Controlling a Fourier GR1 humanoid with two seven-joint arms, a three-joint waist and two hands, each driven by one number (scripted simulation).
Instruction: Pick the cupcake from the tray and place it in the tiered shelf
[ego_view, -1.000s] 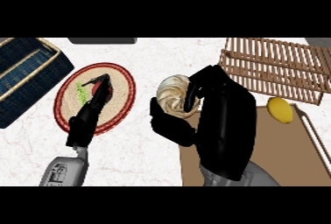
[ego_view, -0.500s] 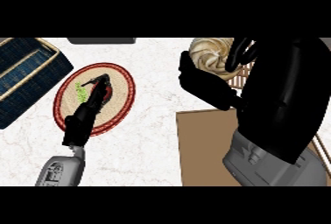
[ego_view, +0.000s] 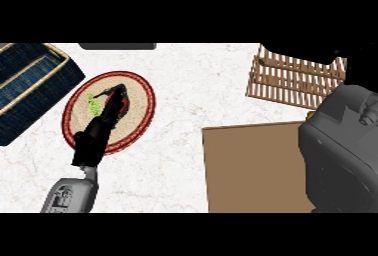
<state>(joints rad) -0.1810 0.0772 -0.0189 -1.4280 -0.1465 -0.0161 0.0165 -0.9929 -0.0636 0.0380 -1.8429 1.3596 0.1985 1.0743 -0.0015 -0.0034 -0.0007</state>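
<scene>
The cupcake shows nowhere in the head view. My right forearm (ego_view: 343, 150) fills the right side, covering part of the brown tray (ego_view: 251, 170). Of my right hand (ego_view: 310, 50) only a black mass shows at the top edge, over the far side of the slatted wooden tiered shelf (ego_view: 291, 85). What it holds is hidden. My left hand (ego_view: 103, 125) lies open and still over a red-rimmed mat (ego_view: 142, 102) at the left.
A green printed mark shows on the mat beside my left hand. A dark blue basket (ego_view: 29, 85) stands at the far left. A dark flat object (ego_view: 118, 46) sits at the counter's back edge. White marble counter lies between mat and tray.
My right hand, which held the cupcake, has risen and moved back and right over the shelf, so hand and cupcake have left most of the view. The left hand has not moved.
</scene>
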